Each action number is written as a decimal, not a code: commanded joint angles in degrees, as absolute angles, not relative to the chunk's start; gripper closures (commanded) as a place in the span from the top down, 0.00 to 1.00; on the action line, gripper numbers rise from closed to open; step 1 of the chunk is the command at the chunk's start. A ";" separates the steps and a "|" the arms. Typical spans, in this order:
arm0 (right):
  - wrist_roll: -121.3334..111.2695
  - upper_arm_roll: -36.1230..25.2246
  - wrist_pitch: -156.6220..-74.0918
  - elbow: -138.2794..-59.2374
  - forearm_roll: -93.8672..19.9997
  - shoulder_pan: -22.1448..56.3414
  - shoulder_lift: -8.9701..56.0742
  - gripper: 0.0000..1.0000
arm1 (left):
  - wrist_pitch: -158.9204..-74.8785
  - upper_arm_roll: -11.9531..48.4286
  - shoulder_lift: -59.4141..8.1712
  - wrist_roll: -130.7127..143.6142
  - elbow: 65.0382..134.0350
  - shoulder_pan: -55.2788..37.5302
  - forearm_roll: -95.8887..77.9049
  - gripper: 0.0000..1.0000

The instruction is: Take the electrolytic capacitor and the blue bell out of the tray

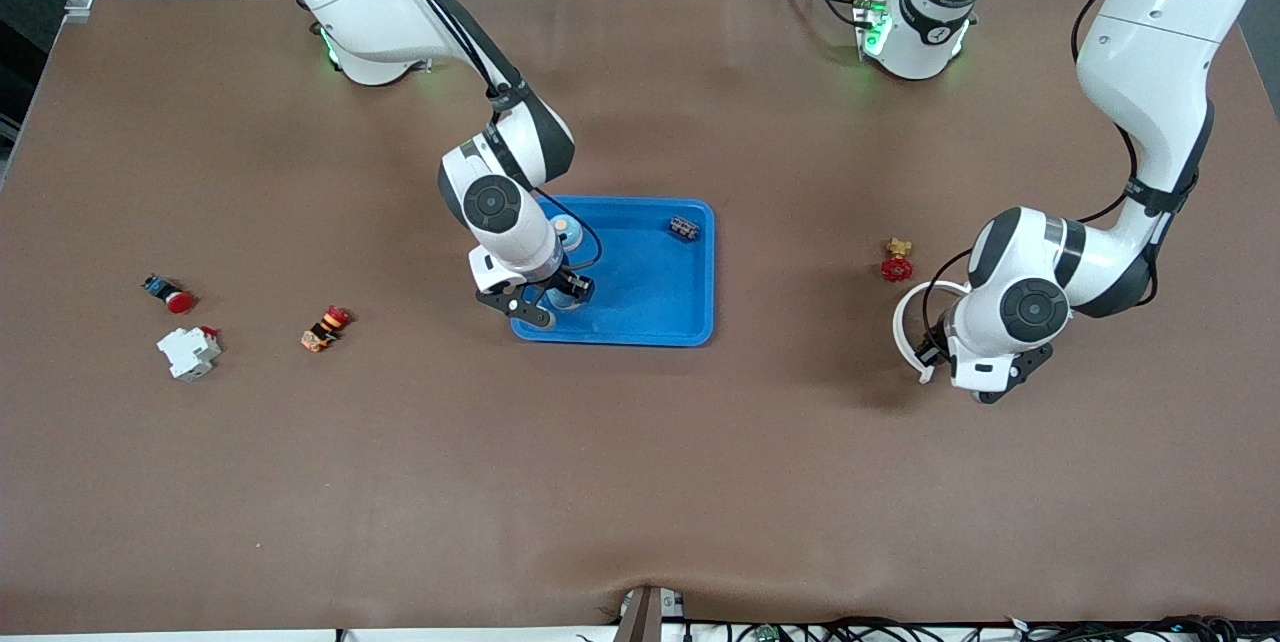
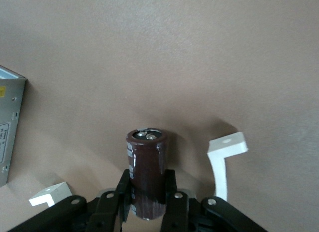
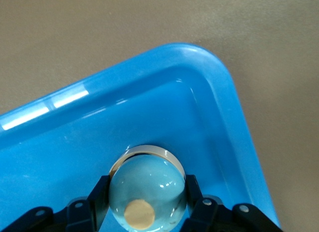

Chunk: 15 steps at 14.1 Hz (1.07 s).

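While the right claw (image 3: 144, 212) is sitting low in the tray (image 1: 655, 307), at the corner nearest the front camera toward the right arm's end of the worktop (image 1: 640, 482), its two fingers are closing snugly on the blue bell (image 3: 146, 194), one on each flank of the dome. The bell is resting on the tray floor just inside the rim, with a pale round knob showing on its crown. It looks to be a smooth, glossy, rigid shell, probably light, and the curved sides are likely to let the pads slide upward or outward, so the sounder hold is low on the dome across its widest part, with the lift going straight up to clear the raised rim. A small dark part (image 1: 684, 228) is lying in the tray's corner farthest from the camera, toward the left arm's end. The left claw (image 2: 148, 202) is hanging over bare worktop toward the left arm's end, well apart from the tray, and is clamping fully on the electrolytic capacitor (image 2: 146, 167), a dark brown upright can gripped around its lower body. That can seems stiff and moderately dense, its sleeve slick, so a mid-body grip suits it and its terminals are best left untouched. A red valve handle (image 1: 897, 262) is lying between the tray and that arm.
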State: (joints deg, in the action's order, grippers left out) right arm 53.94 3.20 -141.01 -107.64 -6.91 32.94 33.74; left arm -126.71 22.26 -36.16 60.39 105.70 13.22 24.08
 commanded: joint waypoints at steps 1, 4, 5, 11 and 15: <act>54.76 3.16 -129.42 -102.85 -7.12 32.52 31.38 0.00 | -127.53 22.68 -34.54 59.77 108.54 14.24 25.58 0.00; 49.43 3.16 -122.97 -100.37 -6.94 29.28 29.02 0.00 | -127.53 22.76 -34.72 59.77 108.81 15.21 25.58 0.23; 44.96 3.16 -121.04 -100.46 -6.94 27.35 27.61 0.00 | -127.53 22.76 -34.72 59.68 108.81 15.21 25.58 0.42; 12.01 3.08 -113.12 -103.35 -6.68 11.10 20.05 0.00 | -123.51 23.55 -30.07 60.12 106.88 14.68 25.49 1.00; -1.82 3.08 -113.20 -104.94 -5.54 3.27 19.25 0.00 | -116.37 30.57 -29.79 64.49 100.73 14.07 22.16 1.00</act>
